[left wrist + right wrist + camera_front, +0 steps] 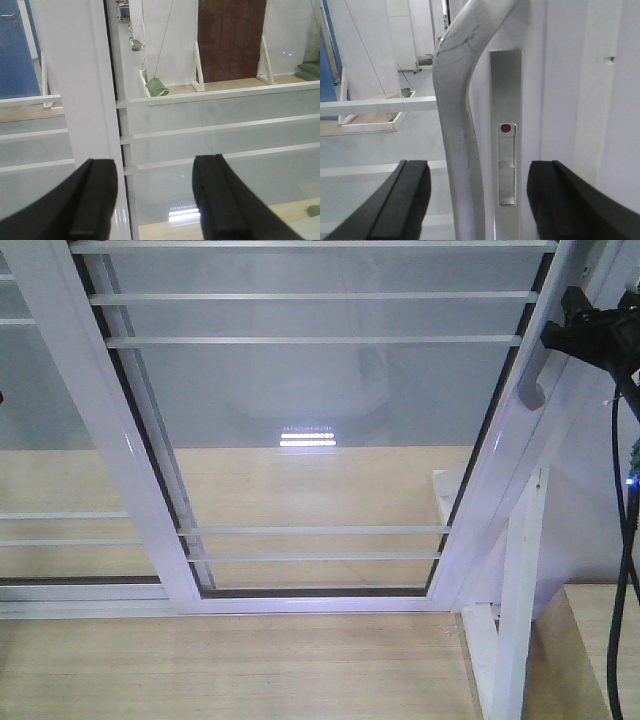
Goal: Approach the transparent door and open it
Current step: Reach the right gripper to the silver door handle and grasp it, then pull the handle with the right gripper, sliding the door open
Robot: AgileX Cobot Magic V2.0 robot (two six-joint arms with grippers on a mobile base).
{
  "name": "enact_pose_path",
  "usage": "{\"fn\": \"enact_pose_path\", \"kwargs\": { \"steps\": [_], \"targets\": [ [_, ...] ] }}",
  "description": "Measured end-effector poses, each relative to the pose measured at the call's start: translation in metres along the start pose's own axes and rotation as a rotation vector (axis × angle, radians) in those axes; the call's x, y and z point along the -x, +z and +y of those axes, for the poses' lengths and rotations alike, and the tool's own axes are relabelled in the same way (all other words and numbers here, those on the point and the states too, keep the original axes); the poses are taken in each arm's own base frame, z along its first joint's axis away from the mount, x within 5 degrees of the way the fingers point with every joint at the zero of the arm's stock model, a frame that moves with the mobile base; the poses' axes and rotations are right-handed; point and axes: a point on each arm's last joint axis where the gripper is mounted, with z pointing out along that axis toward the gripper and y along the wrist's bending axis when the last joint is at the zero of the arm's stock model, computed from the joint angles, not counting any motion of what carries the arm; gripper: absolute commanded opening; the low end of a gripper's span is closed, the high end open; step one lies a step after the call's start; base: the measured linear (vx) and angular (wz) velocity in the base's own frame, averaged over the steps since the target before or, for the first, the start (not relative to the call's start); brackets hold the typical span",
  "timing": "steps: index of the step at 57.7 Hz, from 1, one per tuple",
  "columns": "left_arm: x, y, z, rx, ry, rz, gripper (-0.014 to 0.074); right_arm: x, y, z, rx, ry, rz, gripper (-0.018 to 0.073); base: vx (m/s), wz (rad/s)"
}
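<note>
Black fingers [412, 200] of the right gripper [477, 200] stand wide apart, flanking the curved silver handle [457, 110] and lock plate [506, 165] of the transparent door [310, 420] directly ahead, clasping nothing; whether they touch it is unclear. The left gripper [157, 200], equally spread and empty, faces a white frame upright [82, 85].

The left end effector [154, 164] and right end effector [480, 166] are black, thick-fingered.
</note>
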Motion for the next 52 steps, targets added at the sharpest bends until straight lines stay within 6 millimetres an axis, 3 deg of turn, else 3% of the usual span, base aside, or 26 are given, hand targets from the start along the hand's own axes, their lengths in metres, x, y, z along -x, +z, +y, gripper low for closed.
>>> {"fn": "enact_pose_path", "kwargs": {
  "steps": [18,36,44,52],
  "targets": [
    [0.000,0.000,0.000,0.000,0.000,0.000,0.0472,0.008,0.027,0.000,0.006,0.002,-0.049,0.0489,0.00,0.00],
    [0.000,0.000,0.000,0.000,0.000,0.000,0.0472,-0.002,0.050,0.003,0.059,-0.033,-0.028,0.0430,0.00,0.00],
    [0.000,0.000,0.000,0.000,0.000,0.000,0.0472,-0.008,0.055,0.004,0.072,-0.044,-0.010,0.0352,0.00,0.00],
    [0.000,0.000,0.000,0.000,0.000,0.000,0.0472,-0.008,0.055,0.004,0.072,-0.041,-0.007,0.0212,0.00,0.00]
  ]
}}
